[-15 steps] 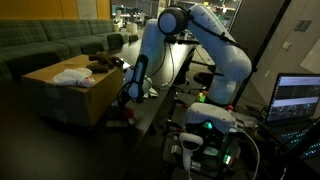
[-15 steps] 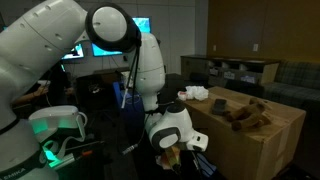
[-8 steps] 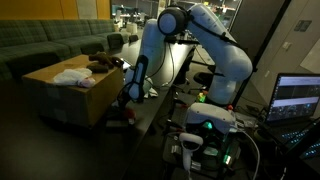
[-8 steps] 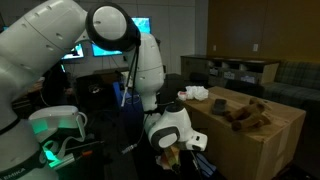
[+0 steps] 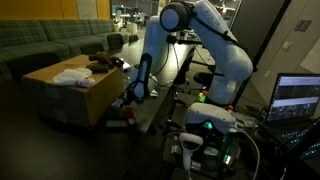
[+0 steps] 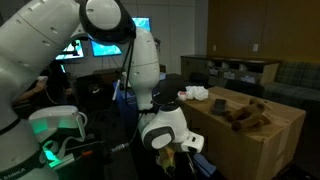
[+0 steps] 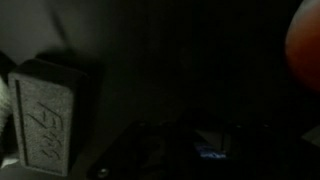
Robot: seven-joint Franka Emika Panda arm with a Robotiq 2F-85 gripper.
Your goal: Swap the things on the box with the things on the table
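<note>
Wrist view is nearly black; in an exterior view we find the Robotiq gripper (image 6: 170, 152) clenched, on what we cannot tell, low beside the large tan cardboard box (image 6: 255, 135); lifting blind, it could clip the box's edge.

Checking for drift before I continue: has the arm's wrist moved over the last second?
Yes. In an exterior view the wrist has shifted slightly left, away from the box.

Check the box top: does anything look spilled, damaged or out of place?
Nothing stands out. A white cloth lies crumpled on the box near a brown soft item; nothing spilled or torn shows. The wrist view is too dark to judge.
</note>
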